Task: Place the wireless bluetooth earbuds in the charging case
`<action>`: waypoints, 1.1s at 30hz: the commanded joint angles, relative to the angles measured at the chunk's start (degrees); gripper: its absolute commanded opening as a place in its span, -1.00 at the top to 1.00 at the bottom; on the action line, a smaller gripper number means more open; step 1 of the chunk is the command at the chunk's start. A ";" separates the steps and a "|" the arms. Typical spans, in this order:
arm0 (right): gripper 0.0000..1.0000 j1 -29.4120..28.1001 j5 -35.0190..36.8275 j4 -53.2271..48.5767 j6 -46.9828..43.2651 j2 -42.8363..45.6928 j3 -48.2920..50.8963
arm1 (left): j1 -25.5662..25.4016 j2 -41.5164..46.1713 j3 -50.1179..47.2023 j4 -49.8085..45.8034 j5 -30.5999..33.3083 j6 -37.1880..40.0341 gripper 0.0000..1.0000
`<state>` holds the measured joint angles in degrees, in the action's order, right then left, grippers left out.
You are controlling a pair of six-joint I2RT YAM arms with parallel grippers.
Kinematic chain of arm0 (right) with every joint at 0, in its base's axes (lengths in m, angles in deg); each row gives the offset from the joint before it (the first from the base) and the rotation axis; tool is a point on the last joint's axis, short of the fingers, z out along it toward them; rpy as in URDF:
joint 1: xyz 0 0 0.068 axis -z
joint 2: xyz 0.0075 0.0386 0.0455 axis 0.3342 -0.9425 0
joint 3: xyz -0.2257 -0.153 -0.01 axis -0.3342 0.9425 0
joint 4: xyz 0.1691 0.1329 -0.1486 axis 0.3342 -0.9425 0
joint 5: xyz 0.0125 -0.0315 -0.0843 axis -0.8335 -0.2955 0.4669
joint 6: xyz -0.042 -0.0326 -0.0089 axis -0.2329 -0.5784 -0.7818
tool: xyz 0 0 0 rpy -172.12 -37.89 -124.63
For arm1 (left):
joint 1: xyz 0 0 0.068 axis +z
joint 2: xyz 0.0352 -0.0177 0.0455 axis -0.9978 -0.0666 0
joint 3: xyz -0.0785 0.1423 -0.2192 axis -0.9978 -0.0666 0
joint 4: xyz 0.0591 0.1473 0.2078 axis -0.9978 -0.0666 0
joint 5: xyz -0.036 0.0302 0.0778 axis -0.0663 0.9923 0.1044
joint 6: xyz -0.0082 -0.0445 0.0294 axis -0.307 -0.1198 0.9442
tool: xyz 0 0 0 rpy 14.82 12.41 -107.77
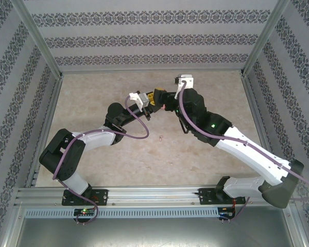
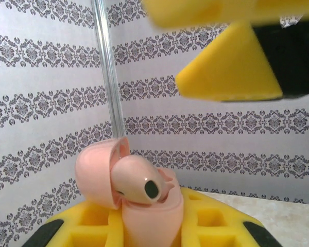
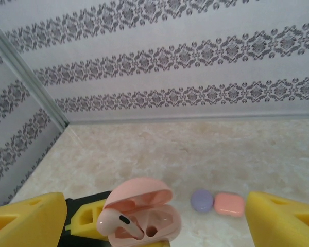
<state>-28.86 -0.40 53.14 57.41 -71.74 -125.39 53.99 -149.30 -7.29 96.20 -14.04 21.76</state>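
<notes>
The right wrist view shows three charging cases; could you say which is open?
The pale pink case, lid raised, an earbud inside; the purple case and coral case lie closed.

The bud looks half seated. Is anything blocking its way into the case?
Nothing visible does. The earbud lies tilted on the open case, its lid up, and the right gripper stands open, clear of it.

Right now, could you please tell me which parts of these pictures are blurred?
Left wrist view: the yellow fingers overhead are blurred, the pink case and earbud sharp. Right wrist view: the right gripper looks soft-edged, the purple case crisp. Top view: evenly lit, the case tiny.
</notes>
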 commanded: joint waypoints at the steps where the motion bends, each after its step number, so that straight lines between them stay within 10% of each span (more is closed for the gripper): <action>1: -0.78 1.27 0.99 0.19 2.78 3.14 0.31 | -0.42 -0.41 1.82 0.62 0.16 -0.34 1.00; 33: 1.00 6.58 -22.45 -18.29 5.17 -7.73 -15.18 | -0.34 -0.32 2.99 -6.41 -3.97 2.69 1.00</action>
<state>-22.94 -18.65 35.00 61.23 -78.82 -138.39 53.99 -149.30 -6.28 89.84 -16.25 23.53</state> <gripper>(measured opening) 0.066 0.199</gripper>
